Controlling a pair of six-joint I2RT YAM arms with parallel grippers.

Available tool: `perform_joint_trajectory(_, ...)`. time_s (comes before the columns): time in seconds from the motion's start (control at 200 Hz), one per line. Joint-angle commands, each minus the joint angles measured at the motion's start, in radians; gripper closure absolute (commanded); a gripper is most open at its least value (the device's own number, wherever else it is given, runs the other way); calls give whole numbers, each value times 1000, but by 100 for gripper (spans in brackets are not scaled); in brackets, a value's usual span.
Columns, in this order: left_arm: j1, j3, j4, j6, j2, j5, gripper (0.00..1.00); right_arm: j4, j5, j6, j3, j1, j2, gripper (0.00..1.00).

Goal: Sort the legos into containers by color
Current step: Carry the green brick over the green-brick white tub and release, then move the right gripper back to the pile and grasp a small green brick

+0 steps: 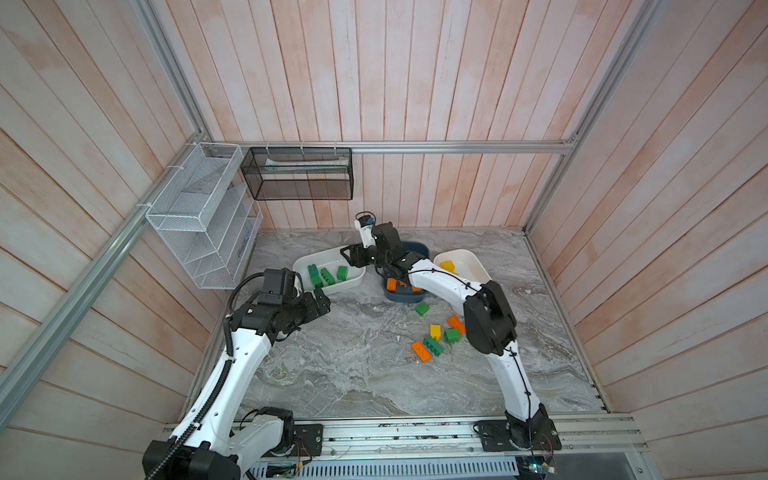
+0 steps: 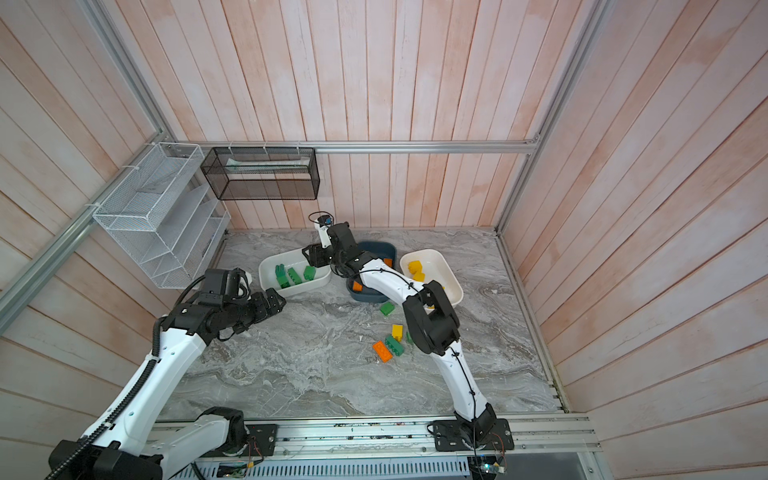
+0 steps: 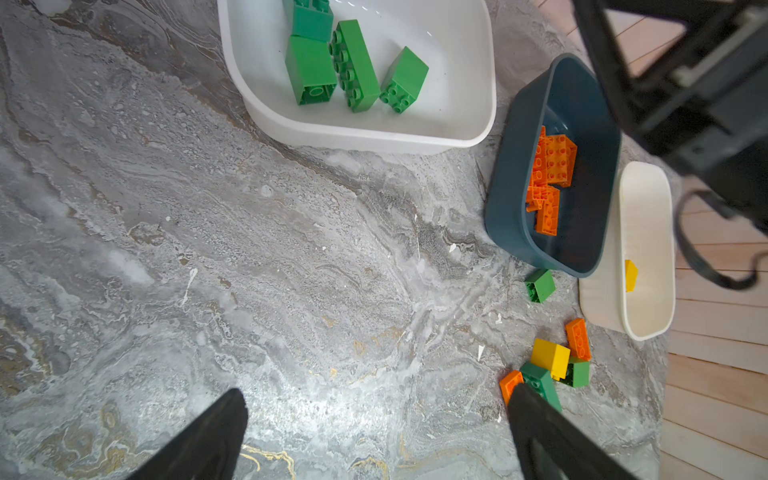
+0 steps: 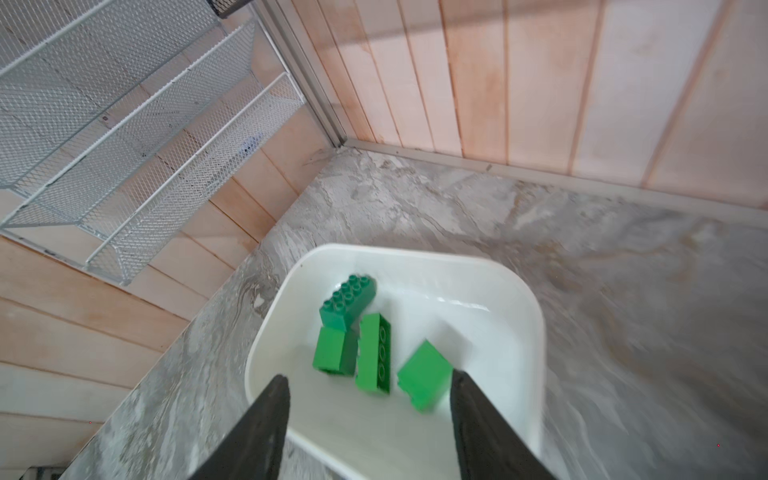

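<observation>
Right gripper (image 4: 370,419): jaws apart, nothing between them; hangs over the left white tub (image 1: 332,289), upper centre of both top views
Left gripper (image 3: 374,415): jaws spread wide, empty; above the bare marble table (image 3: 208,249), left of centre
Green legos (image 4: 370,353): four lying in that tub
Teal tub (image 3: 505,216): orange legos (image 3: 548,178) inside; middle of the row
Right white tub (image 1: 478,266): yellow legos (image 1: 448,265) inside
Loose legos (image 1: 435,331): six on the table, right of centre; three green, two orange, one yellow

Loose bricks (image 1: 432,345) lie on the table (image 1: 353,353), before three tubs (image 1: 399,298).
</observation>
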Motion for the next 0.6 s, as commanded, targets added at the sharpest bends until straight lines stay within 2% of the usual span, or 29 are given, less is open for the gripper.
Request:
perform_joint_trajectory(0.0,6,-13,19,-7,5,31,0,-48,49,164,-166,-19,-203,35)
perform_joint_trajectory(0.12,6,-10,23,-7,7,52,0,-182,185,369,-364,-13,-394,30)
perform_joint_trajectory(0.255,7,5,26,5,24,66,0,-405,291,693,-495,-11,-542,30)
perform_joint_trajectory(0.35,6,6,34,12,35,71,0,-534,310,862,-539,-2,-585,31)
perform_joint_trajectory(0.45,7,9,42,20,50,78,0,-668,325,969,-541,6,-590,33)
perform_joint_trajectory(0.52,7,11,47,27,55,80,0,-686,307,1061,-582,5,-604,33)
perform_joint_trajectory(0.595,6,12,48,36,60,81,0,-631,277,1132,-661,5,-625,34)
